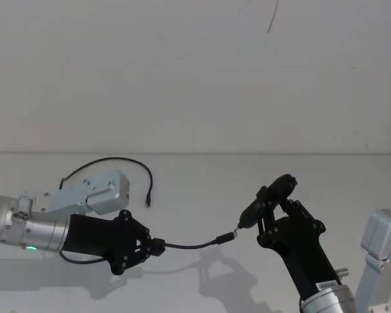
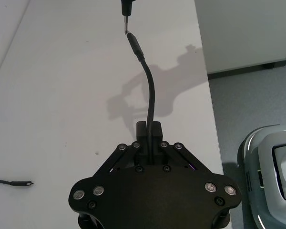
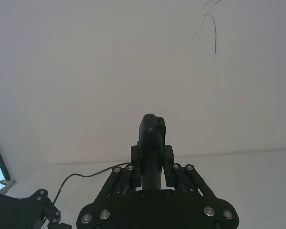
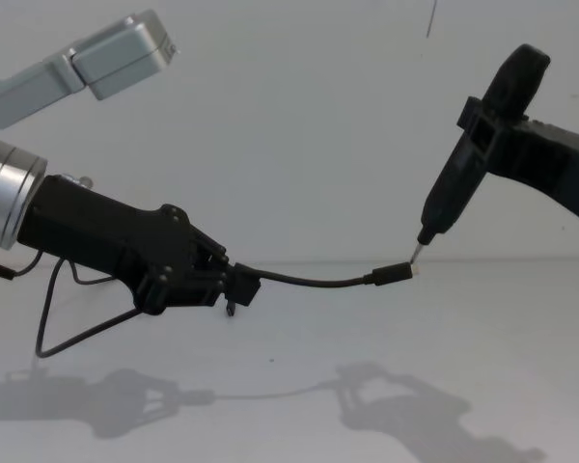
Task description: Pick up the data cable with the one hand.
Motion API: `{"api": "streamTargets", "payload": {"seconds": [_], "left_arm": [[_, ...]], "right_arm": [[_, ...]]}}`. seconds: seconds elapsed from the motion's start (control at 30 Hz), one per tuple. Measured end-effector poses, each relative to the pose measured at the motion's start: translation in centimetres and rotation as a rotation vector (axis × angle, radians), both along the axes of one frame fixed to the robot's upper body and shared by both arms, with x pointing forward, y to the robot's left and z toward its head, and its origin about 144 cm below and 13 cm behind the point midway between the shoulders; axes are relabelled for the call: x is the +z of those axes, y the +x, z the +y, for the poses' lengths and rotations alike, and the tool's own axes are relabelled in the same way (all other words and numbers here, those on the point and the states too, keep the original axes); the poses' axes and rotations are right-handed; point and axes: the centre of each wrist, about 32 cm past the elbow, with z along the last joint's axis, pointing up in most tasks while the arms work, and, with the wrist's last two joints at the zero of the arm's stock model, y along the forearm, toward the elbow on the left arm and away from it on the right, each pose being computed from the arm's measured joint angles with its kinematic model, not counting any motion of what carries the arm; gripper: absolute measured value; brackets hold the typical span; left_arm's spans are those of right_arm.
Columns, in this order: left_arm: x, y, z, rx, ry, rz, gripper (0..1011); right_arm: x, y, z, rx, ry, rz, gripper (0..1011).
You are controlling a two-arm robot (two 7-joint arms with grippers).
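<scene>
Nearest your chest camera, the left gripper [image 4: 239, 287] is pinched on the data cable [image 4: 314, 282], holding it clear of the white table [image 4: 482, 328]. From those fingers the cable arcs out to its plug [image 4: 394, 274], which sits just at the metal pin of the black tool [image 4: 463, 174] clamped in the right gripper [image 1: 270, 212]. Behind the left gripper, the cable trails back across the table to its far plug [image 1: 148, 199], lying flat
</scene>
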Motion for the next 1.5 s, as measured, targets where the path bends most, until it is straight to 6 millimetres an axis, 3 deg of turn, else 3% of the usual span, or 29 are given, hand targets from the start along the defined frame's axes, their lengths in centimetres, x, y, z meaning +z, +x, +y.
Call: {"api": "streamTargets", "payload": {"seconds": [1.5], "left_arm": [[0.00, 0.00, 0.00, 0.000, 0.000, 0.000, 49]], "right_arm": [[-0.02, 0.09, 0.02, 0.001, -0.003, 0.007, 263]]}}
